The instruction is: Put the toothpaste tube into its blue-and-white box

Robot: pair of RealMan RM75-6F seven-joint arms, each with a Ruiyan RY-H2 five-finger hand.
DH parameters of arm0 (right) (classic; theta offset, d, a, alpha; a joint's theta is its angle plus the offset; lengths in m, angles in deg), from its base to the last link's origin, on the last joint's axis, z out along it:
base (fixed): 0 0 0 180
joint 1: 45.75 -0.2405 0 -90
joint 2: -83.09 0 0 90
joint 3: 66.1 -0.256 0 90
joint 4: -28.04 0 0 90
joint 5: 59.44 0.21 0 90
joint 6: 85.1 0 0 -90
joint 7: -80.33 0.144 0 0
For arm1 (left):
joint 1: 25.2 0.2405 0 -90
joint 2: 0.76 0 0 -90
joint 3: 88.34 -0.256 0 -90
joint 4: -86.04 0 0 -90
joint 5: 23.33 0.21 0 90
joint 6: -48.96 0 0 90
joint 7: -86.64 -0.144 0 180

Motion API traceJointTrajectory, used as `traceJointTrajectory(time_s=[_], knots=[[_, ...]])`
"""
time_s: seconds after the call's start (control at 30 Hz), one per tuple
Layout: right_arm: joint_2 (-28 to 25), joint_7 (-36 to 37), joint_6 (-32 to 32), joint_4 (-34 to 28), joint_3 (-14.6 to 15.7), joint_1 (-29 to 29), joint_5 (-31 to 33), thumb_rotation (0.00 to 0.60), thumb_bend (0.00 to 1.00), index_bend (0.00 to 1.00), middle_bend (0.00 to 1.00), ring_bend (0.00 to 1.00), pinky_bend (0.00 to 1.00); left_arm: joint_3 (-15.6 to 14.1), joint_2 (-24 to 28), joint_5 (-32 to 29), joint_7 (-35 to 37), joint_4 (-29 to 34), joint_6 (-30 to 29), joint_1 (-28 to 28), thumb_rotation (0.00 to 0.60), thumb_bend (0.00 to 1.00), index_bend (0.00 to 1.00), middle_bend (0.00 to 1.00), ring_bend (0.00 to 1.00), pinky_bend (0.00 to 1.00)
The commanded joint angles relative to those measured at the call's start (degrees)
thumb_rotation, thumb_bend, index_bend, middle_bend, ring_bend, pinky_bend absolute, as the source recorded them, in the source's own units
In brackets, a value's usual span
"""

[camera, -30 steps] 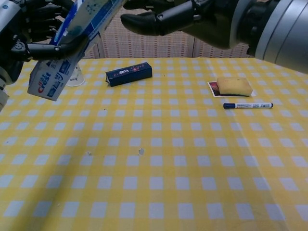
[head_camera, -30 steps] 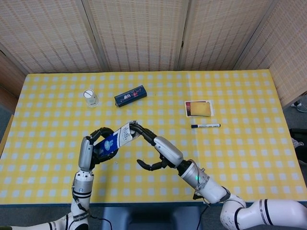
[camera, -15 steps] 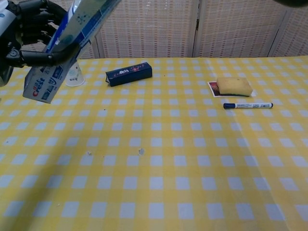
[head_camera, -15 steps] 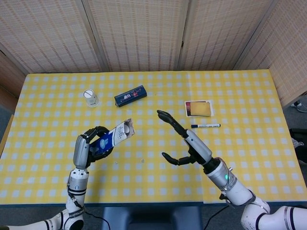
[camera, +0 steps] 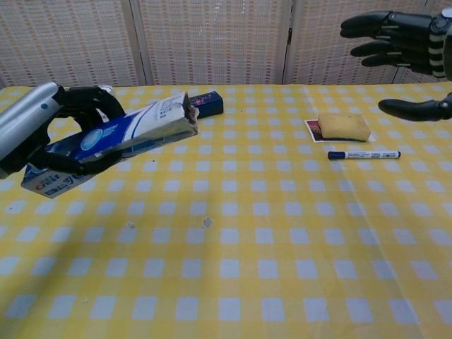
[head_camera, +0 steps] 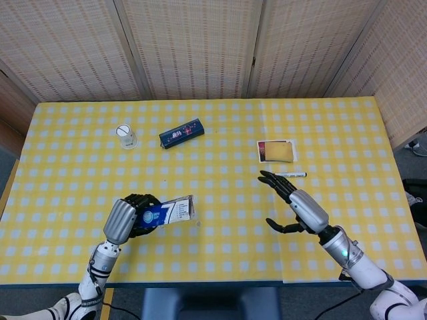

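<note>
A table (head_camera: 220,220) in yellow-and-white check carries a white cup (head_camera: 125,136), a dark blue box (head_camera: 181,133), a marker (head_camera: 287,175) — and a yellow sponge (head_camera: 279,153) on a card (head_camera: 263,145).

From my chest view the right hand (camera: 413,49) runs off the right edge, so I see only fingers. The left hand (camera: 53,131) wraps the blue-and-white box (camera: 120,141), covering part of its left half. I can't tell whether the tube sits inside. The dark box (camera: 210,102) behind is mostly hidden; its lettering is unreadable.
</note>
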Motion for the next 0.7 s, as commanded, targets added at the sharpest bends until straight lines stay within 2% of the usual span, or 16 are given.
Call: traceJointTrajectory(time_s=[0.03, 0.17, 0.23, 0.43, 0.6, 0.7], knots=[[0.13, -10.19, 3.5, 4.44, 2.3, 1.13, 1.9, 0.6, 0.41, 0.0, 0.0, 0.0, 0.0, -0.92, 0.22, 0.08, -1.84, -2.17, 1.44, -0.11, 0.6, 0.35, 0.59, 0.68, 0.57, 0.55], [1.77, -16.58, 4.7, 6.2, 2.98, 1.71, 3.0, 0.6, 0.41, 0.0, 0.0, 0.0, 0.0, -1.63, 0.53, -2.69, -1.25, -4.15, 7.6, -1.0, 0.6, 0.35, 0.59, 0.68, 0.58, 0.55], [2.47, -16.76, 5.64, 6.5, 3.1, 1.53, 3.58, 0.6, 0.41, 0.0, 0.0, 0.0, 0.0, -1.47, 0.01, -3.73, -1.23, -5.51, 9.39, -1.39, 0.6, 0.35, 0.6, 0.68, 0.58, 0.55], [3.2, -15.0, 6.1, 7.37, 2.9, 1.15, 4.01, 0.6, 0.41, 0.0, 0.0, 0.0, 0.0, -2.24, -3.24, -3.5, -1.13, -13.1, 10.43, -2.0, 0.6, 0.35, 0.6, 0.69, 0.58, 0.55], [3.34, -17.42, 5.01, 6.95, 2.43, 1.34, 3.94, 0.6, 0.41, 0.0, 0.0, 0.0, 0.0, -3.44, -6.41, -3.26, -0.3, -18.79, 11.97, -2.38, 0.6, 0.35, 0.59, 0.68, 0.58, 0.55], [3.08, -17.71, 5.11, 6.03, 2.22, 1.16, 4.13, 0.6, 0.41, 0.0, 0.0, 0.0, 0.0, -4.44, -7.52, -2.38, 0.54, -21.17, 12.36, -2.79, 0.6, 0.34, 0.55, 0.67, 0.53, 0.49]])
